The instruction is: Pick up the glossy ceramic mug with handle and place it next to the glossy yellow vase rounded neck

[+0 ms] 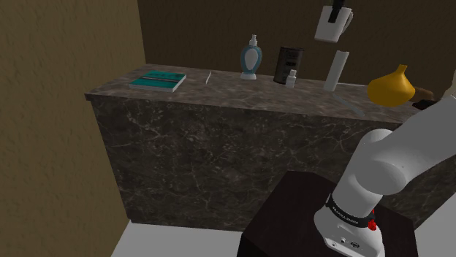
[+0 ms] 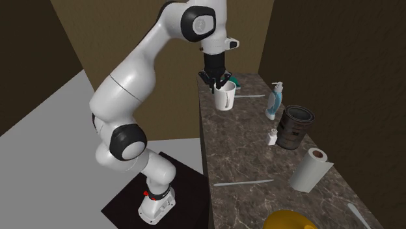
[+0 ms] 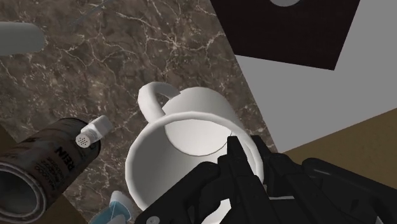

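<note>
- The gripper (image 3: 236,164) is closed on the white mug (image 3: 184,137). Its jaws pinch the rim wall on the side away from the handle (image 3: 154,97), one jaw inside the cup and one outside.
- The mug hangs in the air above the dark marbled counter (image 2: 247,153), touching nothing but the jaws. In the second exterior view it is high over the middle of the counter, while the yellow vase (image 2: 289,220) sits at the near end, well apart from it.
- Handling, as I judge it: the mug is stiff and will not give under the squeeze, and it looks empty, so it should be fairly light. It is also glossy, so the wall is slippery. A pinch on one side of the rim leaves the weight hanging off-centre, and the mug could swing or creep down between the jaws if jolted.
- It would chip or crack if dropped onto the stone, so it needs a gentle set-down.
- The rim grip suits the job. The base is free for landing and the handle is clear of the jaws.
- Near the way from the mug to the vase stands a paper-towel roll (image 2: 310,169). The mug is best carried above it.
</note>
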